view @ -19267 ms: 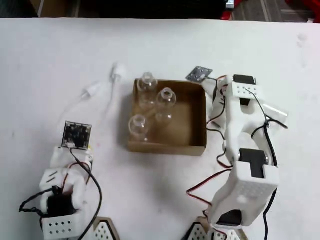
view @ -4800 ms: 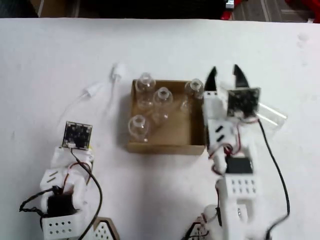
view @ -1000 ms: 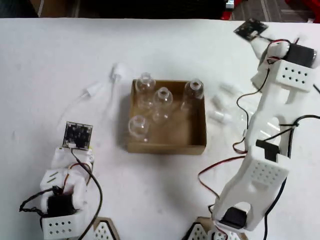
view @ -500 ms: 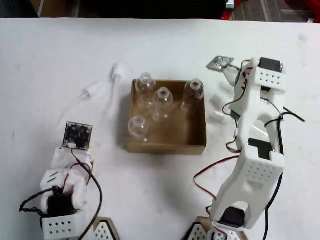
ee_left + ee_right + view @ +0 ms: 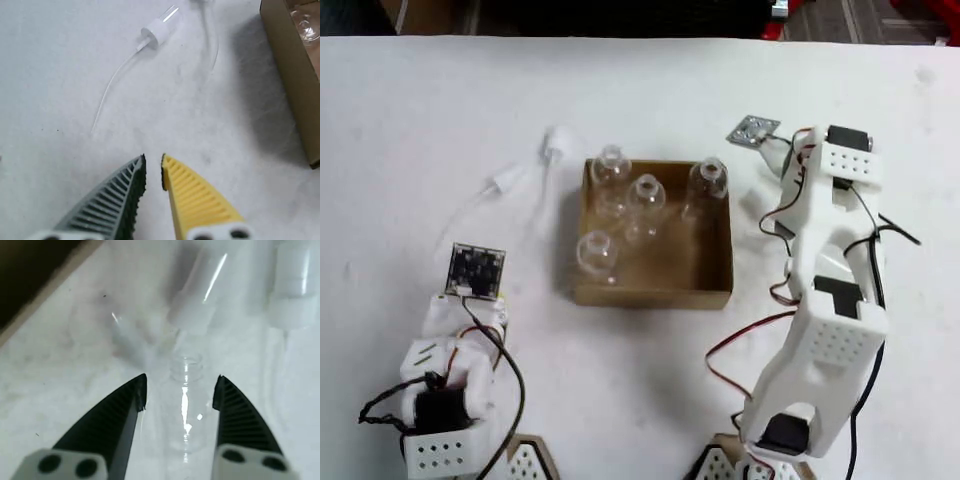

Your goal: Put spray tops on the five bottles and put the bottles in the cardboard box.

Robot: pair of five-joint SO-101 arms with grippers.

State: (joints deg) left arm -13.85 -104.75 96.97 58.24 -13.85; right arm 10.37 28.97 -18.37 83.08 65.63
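Note:
The cardboard box [image 5: 655, 290] sits mid-table with several clear, topless bottles [image 5: 646, 195] standing in it. Another clear bottle [image 5: 186, 407] lies on the table between the black fingers of my open right gripper [image 5: 180, 385], which hovers just above it. Two white spray tops [image 5: 192, 310] [image 5: 295, 290] lie just beyond that bottle. The right arm [image 5: 820, 200] stands right of the box. My left gripper [image 5: 153, 167] is shut and holds nothing, low over the table left of the box [image 5: 295, 65]. A spray top [image 5: 160, 27] with its thin tube lies ahead of it.
Two spray tops [image 5: 555, 140] [image 5: 505, 180] lie on the white table left of the box's far corner. Loose red and black wires [image 5: 750, 340] trail from the right arm's base. The left arm [image 5: 450, 380] is folded at the near left edge.
The right arm has swung in from the far right corner toward the box and come down over the lying bottle. The left arm has not moved.

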